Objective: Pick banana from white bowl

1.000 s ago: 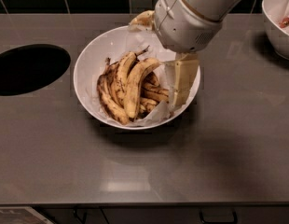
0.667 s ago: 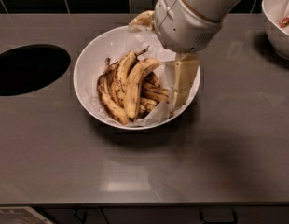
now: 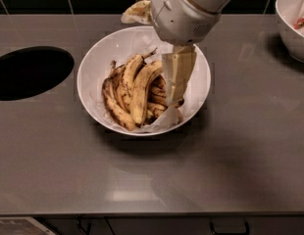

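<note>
Arm housing point(image 3: 184, 9) at top centre hides the far rim of the white bowl point(image 3: 93, 62) and part of a yellowish gripper finger behind it. Gripper point(image 3: 174, 94) hangs above the bowl, right of centre; jaws are spread. Banana point(image 3: 142, 94) lies mid-bowl among thinner, browner bananas point(image 3: 115, 106) on crumpled paper point(image 3: 164, 122). Second bowl point(image 3: 289, 38), upper right, is cut off by the frame edge.

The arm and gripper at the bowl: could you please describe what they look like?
The arm is a thick, rounded, glossy white shell with a thin tan seam curving across it. The gripper, which hangs above the white bowl, is pale cream, flat-sided and narrows toward its lower end. No cables or printed markings show.
</note>
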Action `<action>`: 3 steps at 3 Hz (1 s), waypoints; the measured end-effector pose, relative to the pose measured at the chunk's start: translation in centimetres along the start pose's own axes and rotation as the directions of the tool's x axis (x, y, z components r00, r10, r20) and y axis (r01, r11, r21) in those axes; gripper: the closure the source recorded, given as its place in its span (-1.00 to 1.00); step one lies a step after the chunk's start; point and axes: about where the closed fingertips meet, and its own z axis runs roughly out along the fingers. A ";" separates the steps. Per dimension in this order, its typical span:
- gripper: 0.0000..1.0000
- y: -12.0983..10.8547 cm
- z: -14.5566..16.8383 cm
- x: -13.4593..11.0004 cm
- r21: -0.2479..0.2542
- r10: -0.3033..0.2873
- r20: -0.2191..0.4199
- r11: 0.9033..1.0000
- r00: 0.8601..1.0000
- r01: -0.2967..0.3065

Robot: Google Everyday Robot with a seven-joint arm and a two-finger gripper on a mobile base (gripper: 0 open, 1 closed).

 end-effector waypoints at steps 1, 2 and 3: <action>-1.00 -0.7 1.6 -0.2 0.031 -0.021 0.053 0.999 0.998 0.019; -1.00 -1.4 3.1 -0.6 0.057 -0.036 0.079 0.998 0.996 0.032; -1.00 -2.0 3.9 -0.9 0.068 -0.049 0.087 0.997 0.995 0.044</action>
